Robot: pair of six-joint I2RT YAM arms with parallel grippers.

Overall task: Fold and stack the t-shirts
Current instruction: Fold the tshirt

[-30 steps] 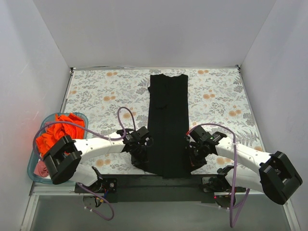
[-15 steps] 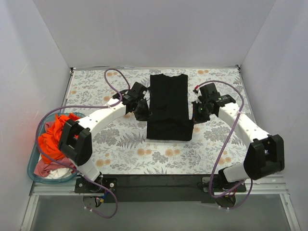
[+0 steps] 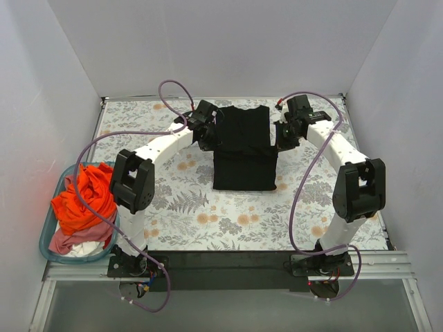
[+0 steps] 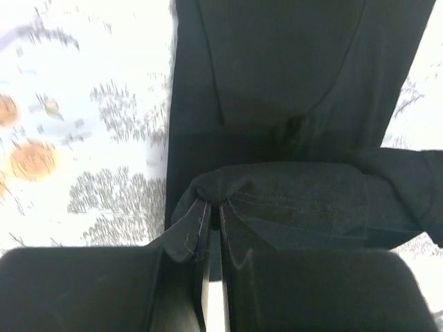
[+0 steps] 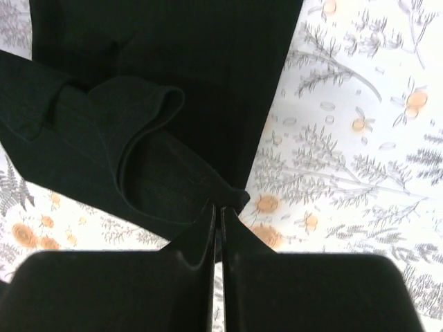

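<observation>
The black t-shirt [image 3: 242,149] lies as a folded strip in the far middle of the floral table. My left gripper [image 3: 210,136] is shut on the shirt's left hem corner [image 4: 208,197] and holds it raised over the shirt's upper half. My right gripper [image 3: 282,136] is shut on the right hem corner [image 5: 232,200], at the same height. The lifted hem [image 4: 297,200] hangs doubled over the flat part of the shirt [image 5: 173,62]. Orange-red [image 3: 83,197], pink [image 3: 66,240] and white shirts sit bunched in the basket.
The translucent teal basket [image 3: 48,232] stands at the near left edge of the table. White walls enclose the table on three sides. Purple cables loop over both arms. The floral cloth [image 3: 332,207] shows around the shirt.
Both grippers have carried the shirt's near hem from the front edge of the table toward the far end, doubling the long strip over itself. The arms are now stretched out far.
</observation>
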